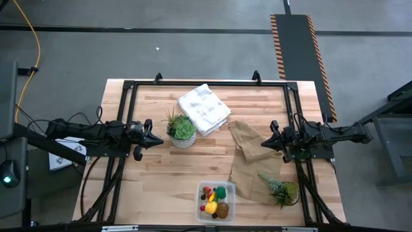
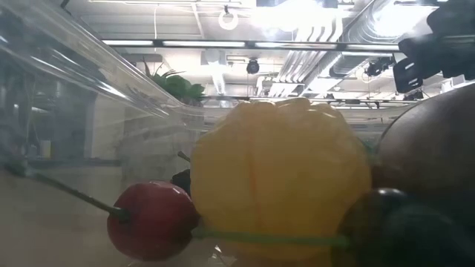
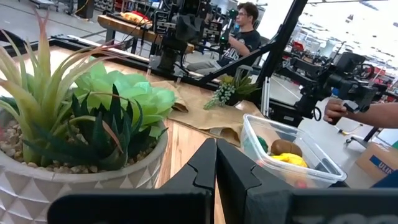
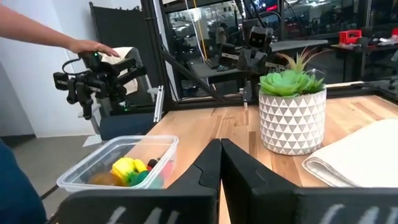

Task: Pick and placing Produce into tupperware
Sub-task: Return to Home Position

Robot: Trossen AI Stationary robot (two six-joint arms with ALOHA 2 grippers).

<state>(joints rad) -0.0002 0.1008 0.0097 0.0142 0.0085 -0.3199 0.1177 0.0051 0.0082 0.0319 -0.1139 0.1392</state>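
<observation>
Your left hand (image 1: 161, 139) sits at 9 o'clock over the table (image 1: 148, 187), fingers pressed together on nothing. Your right hand (image 1: 262, 144) mirrors it at 3 o'clock, likewise closed and empty. The produce (image 1: 216, 201) lies inside the tupperware (image 1: 199, 201) at 6 o'clock, right at the table's near edge. Watch the left fingertips: they point at the potted succulent (image 1: 182, 134) just beside them, so any forward drift would likely tip it. The right hand hovers by the brown paper bag (image 1: 251, 167); a low swing could snag it and drag it against the box.
</observation>
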